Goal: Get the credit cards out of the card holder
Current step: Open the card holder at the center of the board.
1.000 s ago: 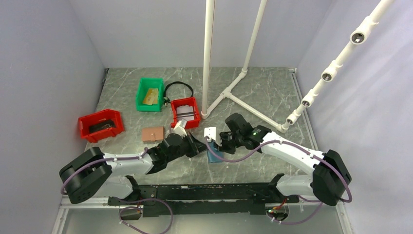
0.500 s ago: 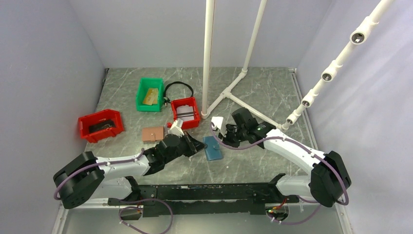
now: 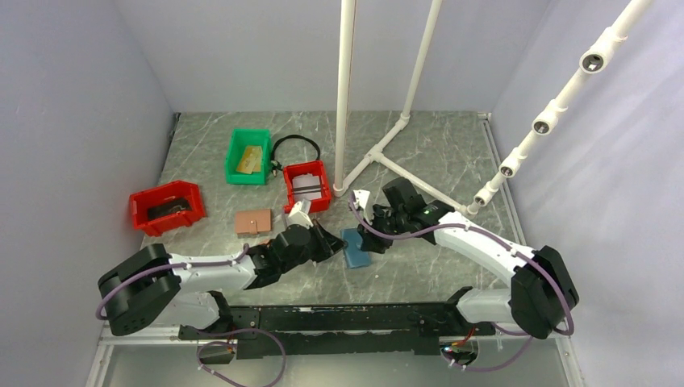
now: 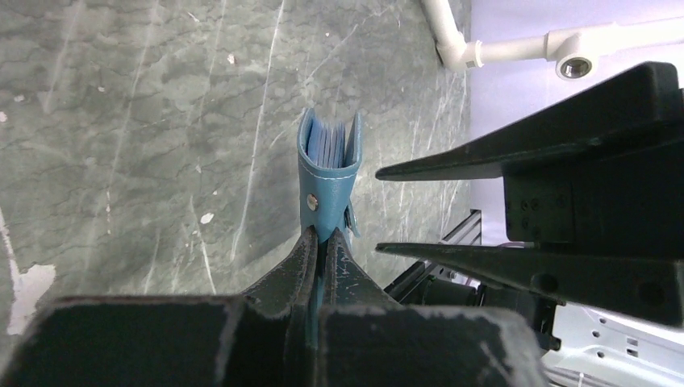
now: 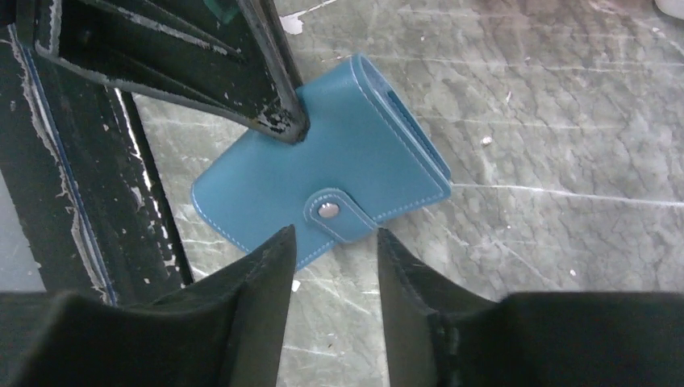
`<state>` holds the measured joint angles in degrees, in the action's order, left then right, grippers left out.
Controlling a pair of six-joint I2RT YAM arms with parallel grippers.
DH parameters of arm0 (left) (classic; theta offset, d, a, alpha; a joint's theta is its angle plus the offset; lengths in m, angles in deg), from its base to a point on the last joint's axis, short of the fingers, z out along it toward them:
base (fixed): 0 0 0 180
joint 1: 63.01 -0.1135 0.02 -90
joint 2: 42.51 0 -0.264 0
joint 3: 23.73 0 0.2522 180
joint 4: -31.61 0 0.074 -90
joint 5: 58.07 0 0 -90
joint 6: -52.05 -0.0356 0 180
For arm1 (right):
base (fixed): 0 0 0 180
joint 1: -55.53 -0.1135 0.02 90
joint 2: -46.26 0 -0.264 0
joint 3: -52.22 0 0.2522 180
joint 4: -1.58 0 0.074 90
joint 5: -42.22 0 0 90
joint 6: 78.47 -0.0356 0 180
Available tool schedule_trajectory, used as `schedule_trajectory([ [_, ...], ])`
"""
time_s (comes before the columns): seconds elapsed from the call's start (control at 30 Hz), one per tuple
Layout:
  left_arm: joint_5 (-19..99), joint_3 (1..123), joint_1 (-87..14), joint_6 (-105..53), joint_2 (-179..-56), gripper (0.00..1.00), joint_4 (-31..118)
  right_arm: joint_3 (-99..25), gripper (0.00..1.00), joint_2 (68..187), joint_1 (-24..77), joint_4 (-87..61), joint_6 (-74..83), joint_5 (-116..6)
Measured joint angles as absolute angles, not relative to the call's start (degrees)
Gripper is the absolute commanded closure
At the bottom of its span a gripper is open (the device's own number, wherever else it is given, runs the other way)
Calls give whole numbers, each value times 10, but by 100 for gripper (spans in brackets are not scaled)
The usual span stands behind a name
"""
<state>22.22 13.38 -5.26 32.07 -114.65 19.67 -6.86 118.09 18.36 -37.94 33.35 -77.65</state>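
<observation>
The work is at the opening step. The card holder is folded shut with its snap tab fastened, so no credit cards can come out yet. None show at the holder; the left wrist view gives only the blue edges of its inner pockets. The next move, as I judge it, calls for the right claw to come down around the tab's free end and peel it off the stud. The other side must meanwhile grip the holder firmly enough that it does not slide or turn.

Both arms reach forward from their bases at the near edge of the desk and meet just beyond it, near the middle. The left arm lies low and stretched out to the right. The left claw is closed tight on the holder's left edge, a sliver of blue pinched between its tips. The holder is held tilted above the desk, in front of the right claw. The right arm bends in from the right, wrist tipped down. Its claw is part open with nothing in it, its fingers either side of the snap tab and just above it.

Farther off to the left sits a green bin with something tan inside; whether that is a card I cannot tell.
</observation>
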Motion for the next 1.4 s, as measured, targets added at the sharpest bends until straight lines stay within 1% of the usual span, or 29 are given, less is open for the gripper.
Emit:
schedule_trajectory([
  [0.03,216,140,-49,322,-1152,100,199,-69,46,1185,182,-377,326,-777],
  [0.07,212,145,-46,322,-1157,100,200,-69,45,1188,179,-375,320,-776],
  [0.17,200,155,-41,324,-1169,100,200,-69,44,1194,170,-365,304,-764],
  [0.2,198,157,-40,326,-1173,100,199,-69,45,1197,166,-360,300,-759],
  [0.27,195,159,-38,329,-1178,100,199,-69,49,1203,158,-354,293,-745],
  [0.4,194,161,-35,333,-1187,100,200,-69,69,1217,146,-348,281,-715],
  [0.53,190,161,-35,337,-1187,100,196,-69,96,1224,141,-344,276,-703],
  [0.57,188,161,-35,338,-1187,100,196,-69,100,1225,139,-342,276,-698],
  [0.87,180,142,-35,354,-1180,100,180,-69,100,1226,132,-332,273,-673],
  [1.03,168,113,-35,362,-1144,100,169,-72,100,1224,131,-319,273,-678],
  [1.23,164,74,-36,367,-1082,100,164,-75,100,1238,149,-324,277,-613],
  [1.4,171,62,-45,365,-1066,100,155,-75,100,1242,157,-327,277,-602],
])
